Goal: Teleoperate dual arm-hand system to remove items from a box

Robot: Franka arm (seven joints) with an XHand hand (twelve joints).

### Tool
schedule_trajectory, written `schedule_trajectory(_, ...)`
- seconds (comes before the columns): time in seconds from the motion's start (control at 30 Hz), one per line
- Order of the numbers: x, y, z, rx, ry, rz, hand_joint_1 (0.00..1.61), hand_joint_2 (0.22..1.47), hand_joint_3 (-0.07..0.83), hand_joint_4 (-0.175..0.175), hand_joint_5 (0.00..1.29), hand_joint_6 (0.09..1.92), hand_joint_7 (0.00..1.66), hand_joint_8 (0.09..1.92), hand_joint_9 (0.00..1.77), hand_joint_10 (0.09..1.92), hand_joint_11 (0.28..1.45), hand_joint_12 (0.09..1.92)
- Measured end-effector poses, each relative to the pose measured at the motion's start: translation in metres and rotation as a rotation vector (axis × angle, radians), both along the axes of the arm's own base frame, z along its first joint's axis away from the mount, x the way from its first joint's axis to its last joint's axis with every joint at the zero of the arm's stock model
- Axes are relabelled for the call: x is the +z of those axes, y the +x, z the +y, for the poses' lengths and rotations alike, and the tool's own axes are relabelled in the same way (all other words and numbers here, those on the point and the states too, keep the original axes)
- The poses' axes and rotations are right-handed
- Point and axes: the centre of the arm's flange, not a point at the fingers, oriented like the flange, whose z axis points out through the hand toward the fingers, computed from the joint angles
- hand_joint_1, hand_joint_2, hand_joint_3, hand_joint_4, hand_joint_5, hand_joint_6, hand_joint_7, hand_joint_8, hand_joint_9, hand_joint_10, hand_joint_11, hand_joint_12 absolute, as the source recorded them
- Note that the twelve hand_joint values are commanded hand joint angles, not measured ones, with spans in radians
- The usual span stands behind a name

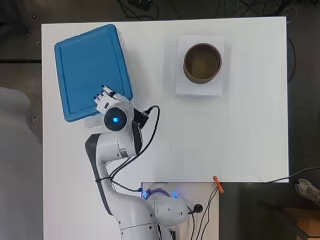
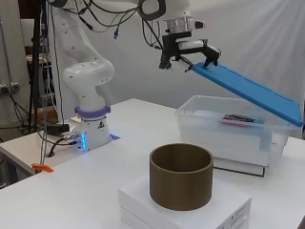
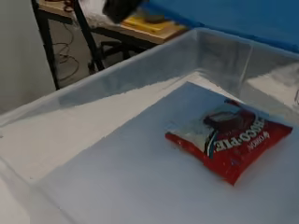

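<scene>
Your hand [image 2: 188,50] has its fingers [image 2: 209,53] curled over the near edge of the blue lid [image 2: 248,88], holding that edge high while the far edge rests on the rim of the clear plastic box [image 2: 228,129]. The lid therefore slopes like a ramp, down and away from the arm, leaving the side of the box nearest the arm uncovered. This tilt looks deliberate: it clears the mouth of the box so the contents can be seen and, later, reached. In the overhead view the lid hides almost the whole box, and the hand [image 1: 106,100] sits at the lid's corner closest to the arm's base. Inside the box, seen through the open side, lies one red snack packet [image 3: 229,140], flat on a white block, apart from the walls, untouched. Besides the block, that is the only item you can see in the box; anything under the lid's lowered end is hidden. Well apart from the box, one empty brown cylinder [image 1: 202,62] stands upright on one flat white block [image 1: 200,87] on the worktop [image 1: 240,140], probably waiting to receive what comes out. You have one arm and one hand, and it is occupied by the lid, so I judge the lid must be set aside before the packet can be lifted.
</scene>
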Motion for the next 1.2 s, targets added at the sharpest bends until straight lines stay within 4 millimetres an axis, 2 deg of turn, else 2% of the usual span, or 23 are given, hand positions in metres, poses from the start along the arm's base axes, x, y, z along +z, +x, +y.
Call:
schedule_trajectory(0.07, 0.022, 0.020, 0.001, 0.210, 0.025, -0.092, 1.33, 1.18, -0.001, -0.074, 0.70, 1.24, 0.80, 1.19, 0.99, 1.25, 0.60, 0.93)
schedule_trajectory(0.17, 0.079, 0.044, 0.006, 0.482, 0.031, -0.252, 1.35, 1.16, -0.001, -0.125, 0.70, 1.20, 0.87, 1.12, 1.04, 1.16, 0.61, 0.91)
schedule_trajectory(0.2, 0.087, 0.051, 0.013, 0.532, 0.030, -0.292, 1.36, 1.15, -0.001, -0.141, 0.69, 1.20, 0.89, 1.10, 1.07, 1.11, 0.61, 0.87)
schedule_trajectory(0.27, 0.084, 0.049, 0.030, 0.560, 0.016, -0.331, 1.36, 1.15, 0.001, -0.156, 0.69, 1.25, 0.89, 1.08, 1.07, 1.05, 0.62, 0.78)
schedule_trajectory(0.33, 0.070, 0.031, 0.058, 0.606, 0.001, -0.330, 1.36, 1.17, 0.000, -0.171, 0.67, 1.33, 0.86, 1.14, 1.01, 1.08, 0.64, 0.53)
schedule_trajectory(0.4, 0.045, 0.000, 0.098, 0.709, -0.029, -0.256, 1.35, 1.18, 0.002, -0.175, 0.64, 1.34, 0.85, 1.25, 0.97, 1.10, 0.70, 0.38)
schedule_trajectory(0.47, 0.034, -0.041, 0.127, 0.790, -0.046, -0.205, 1.34, 1.21, 0.002, -0.175, 0.60, 1.46, 0.82, 1.30, 0.88, 1.16, 0.72, 0.21)
schedule_trajectory(0.53, 0.035, -0.074, 0.139, 0.830, -0.053, -0.176, 1.34, 1.21, 0.000, -0.175, 0.60, 1.48, 0.82, 1.29, 0.87, 1.18, 0.76, 0.16)
schedule_trajectory(0.57, 0.028, -0.090, 0.142, 0.854, -0.046, -0.153, 1.34, 1.20, -0.001, -0.175, 0.61, 1.47, 0.83, 1.27, 0.87, 1.17, 0.77, 0.15)
schedule_trajectory(0.6, 0.022, -0.100, 0.140, 0.877, -0.032, -0.147, 1.34, 1.20, 0.001, -0.175, 0.61, 1.44, 0.84, 1.26, 0.89, 1.16, 0.78, 0.21)
schedule_trajectory(0.67, 0.024, -0.115, 0.133, 0.900, -0.008, -0.159, 1.35, 1.19, 0.002, -0.175, 0.62, 1.39, 0.87, 1.22, 0.92, 1.15, 0.71, 0.53)
schedule_trajectory(0.73, 0.037, -0.132, 0.121, 0.898, 0.020, -0.154, 1.35, 1.19, 0.001, -0.175, 0.65, 1.48, 0.86, 1.19, 0.90, 1.10, 0.66, 0.57)
schedule_trajectory(0.77, 0.041, -0.142, 0.114, 0.902, 0.034, -0.130, 1.28, 1.21, -0.001, -0.135, 0.65, 1.46, 0.86, 1.25, 0.93, 1.12, 0.65, 0.77)
schedule_trajectory(0.8, 0.043, -0.154, 0.105, 0.910, 0.049, -0.095, 1.14, 1.23, 0.001, -0.044, 0.67, 1.46, 0.86, 1.39, 0.95, 1.32, 0.66, 1.06)
schedule_trajectory(0.83, 0.042, -0.167, 0.095, 0.920, 0.066, -0.057, 1.04, 1.25, 0.002, 0.028, 0.67, 1.47, 0.84, 1.52, 0.95, 1.50, 0.65, 1.28)
schedule_trajectory(0.87, 0.040, -0.182, 0.081, 0.927, 0.084, -0.018, 1.06, 1.26, 0.008, 0.004, 0.65, 1.46, 0.83, 1.53, 0.94, 1.60, 0.63, 1.40)
schedule_trajectory(0.93, 0.034, -0.207, 0.063, 0.926, 0.104, 0.046, 1.12, 1.26, 0.007, -0.043, 0.62, 1.46, 0.83, 1.46, 0.94, 1.64, 0.63, 1.48)
schedule_trajectory(0.97, 0.031, -0.220, 0.054, 0.927, 0.112, 0.065, 0.84, 1.21, -0.005, -0.029, 0.55, 1.09, 0.76, 1.06, 0.88, 1.22, 0.58, 1.10)
schedule_trajectory(1.0, 0.029, -0.234, 0.044, 0.932, 0.121, 0.060, 0.50, 1.04, -0.024, -0.016, 0.34, 0.64, 0.48, 0.62, 0.62, 0.74, 0.49, 0.68)
schedule_trajectory(1.03, 0.030, -0.242, 0.038, 0.930, 0.127, 0.045, 0.26, 0.91, -0.022, -0.004, 0.19, 0.33, 0.28, 0.33, 0.43, 0.41, 0.43, 0.38)
schedule_trajectory(1.07, 0.034, -0.249, 0.033, 0.919, 0.127, 0.027, 0.13, 0.85, -0.014, 0.006, 0.10, 0.17, 0.18, 0.16, 0.32, 0.22, 0.40, 0.20)
schedule_trajectory(1.1, 0.038, -0.255, 0.030, 0.894, 0.117, 0.017, 0.06, 0.82, -0.007, 0.014, 0.06, 0.09, 0.14, 0.09, 0.27, 0.12, 0.38, 0.10)
schedule_trajectory(1.2, 0.046, -0.257, 0.030, 0.714, 0.097, 0.053, 0.01, 0.82, 0.004, 0.031, 0.11, 0.09, 0.21, 0.09, 0.29, 0.09, 0.40, 0.09)
